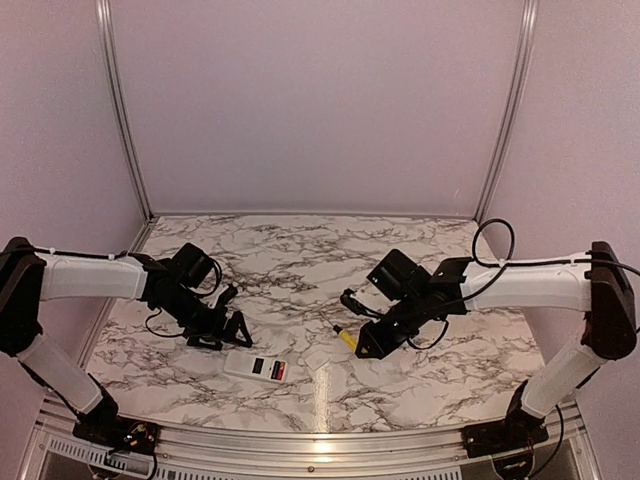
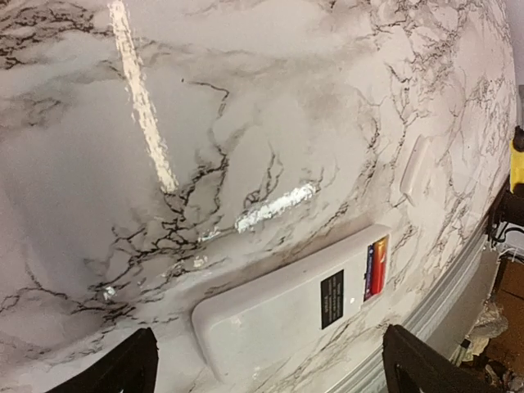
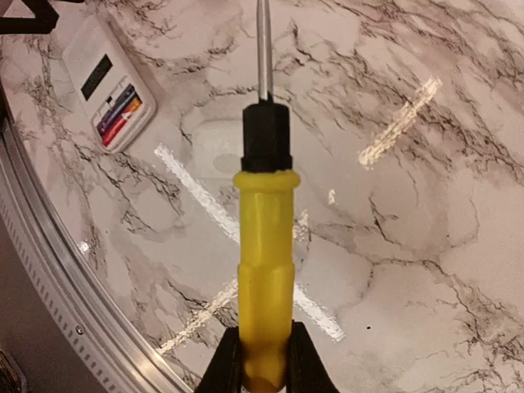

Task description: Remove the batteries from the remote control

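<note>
Left claw: nearest the left wrist camera, fingers spread wide with nothing between them, poised low over the counter.

Remote control: white, lying back up near the counter's front edge, just beyond the released left claw. A small dark label sits on its back. The battery bay at one end is uncovered.

Batteries: two, side by side in the uncovered bay, one red, one dark.

Cover piece: small, white, flat on the counter near the bay end of the remote control and apart from it.

Screwdriver: yellow handle, black collar, thin metal shaft, with the tip out of view.

Right claw: clenched on the handle's butt end.
</note>
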You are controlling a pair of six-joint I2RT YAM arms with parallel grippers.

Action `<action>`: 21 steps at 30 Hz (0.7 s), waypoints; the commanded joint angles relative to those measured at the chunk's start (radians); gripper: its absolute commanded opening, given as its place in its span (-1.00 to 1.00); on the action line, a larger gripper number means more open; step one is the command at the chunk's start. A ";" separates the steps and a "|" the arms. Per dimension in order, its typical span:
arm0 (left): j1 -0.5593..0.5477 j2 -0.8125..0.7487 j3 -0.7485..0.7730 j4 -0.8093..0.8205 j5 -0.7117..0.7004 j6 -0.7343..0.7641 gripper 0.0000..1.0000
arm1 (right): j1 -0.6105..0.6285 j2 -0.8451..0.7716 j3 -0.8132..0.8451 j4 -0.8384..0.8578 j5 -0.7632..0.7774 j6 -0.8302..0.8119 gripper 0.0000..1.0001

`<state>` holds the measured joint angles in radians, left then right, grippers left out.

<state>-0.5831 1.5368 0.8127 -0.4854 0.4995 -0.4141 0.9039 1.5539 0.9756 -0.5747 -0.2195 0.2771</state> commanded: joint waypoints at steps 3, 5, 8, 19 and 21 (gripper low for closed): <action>0.005 -0.143 0.154 -0.192 -0.072 0.121 0.98 | -0.004 -0.069 0.149 -0.031 -0.305 -0.095 -1.00; 0.005 -0.185 0.176 -0.148 0.052 0.133 0.95 | -0.005 -0.075 0.182 -0.031 -0.394 -0.108 -1.00; 0.005 -0.224 0.176 -0.031 0.307 0.117 0.94 | -0.005 -0.072 0.227 -0.032 -0.524 -0.120 -1.00; -0.036 -0.154 0.263 0.056 0.514 0.055 0.61 | 0.003 -0.017 0.314 -0.018 -0.751 -0.095 -1.00; -0.047 -0.145 0.283 0.059 0.520 0.049 0.53 | 0.004 -0.010 0.321 -0.026 -0.753 -0.097 -1.00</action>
<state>-0.6064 1.3746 1.0355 -0.4606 0.9485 -0.3584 0.9047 1.5215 1.2495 -0.5869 -0.9058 0.1856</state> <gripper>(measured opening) 0.793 0.131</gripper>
